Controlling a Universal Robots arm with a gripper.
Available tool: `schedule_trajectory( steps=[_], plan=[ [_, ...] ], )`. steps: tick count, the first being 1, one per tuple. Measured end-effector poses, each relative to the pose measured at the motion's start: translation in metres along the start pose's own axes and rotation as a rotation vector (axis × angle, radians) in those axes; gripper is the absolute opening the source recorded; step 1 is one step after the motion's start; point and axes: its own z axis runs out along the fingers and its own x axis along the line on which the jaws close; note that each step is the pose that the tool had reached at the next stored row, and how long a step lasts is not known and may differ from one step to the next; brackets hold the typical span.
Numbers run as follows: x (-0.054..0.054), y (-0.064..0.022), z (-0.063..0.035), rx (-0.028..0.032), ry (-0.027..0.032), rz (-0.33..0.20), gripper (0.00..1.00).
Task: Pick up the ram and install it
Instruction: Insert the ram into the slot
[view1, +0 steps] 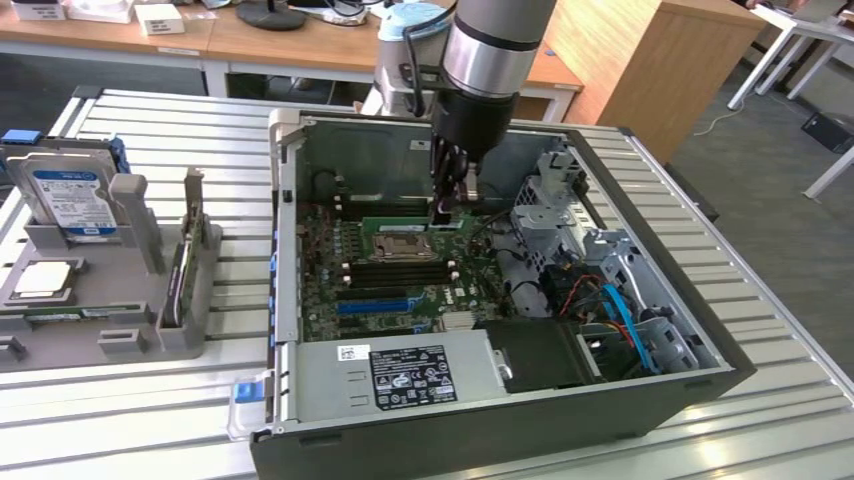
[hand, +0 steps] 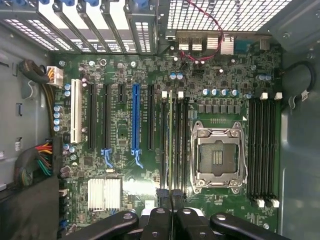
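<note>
The end effector pinches the ram, seen edge-on among the dark memory slots, just beside the empty processor socket on the motherboard.

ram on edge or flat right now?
On edge: the ram shows as a thin line along the slots, pinched in the shut gripper. Seated: cannot tell.

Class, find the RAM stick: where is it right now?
In the wrist view the ram stands edge-on in the shut gripper, over the memory slots beside the CPU socket, inside the open computer case.
</note>
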Motion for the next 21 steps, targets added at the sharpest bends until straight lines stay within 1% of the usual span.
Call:
schedule_trajectory(
  steps=[21],
  plan=[
    [0.000, 0.0001, 0.0199, 0.0000, 0.0000, 0.000, 0.12]
  ],
)
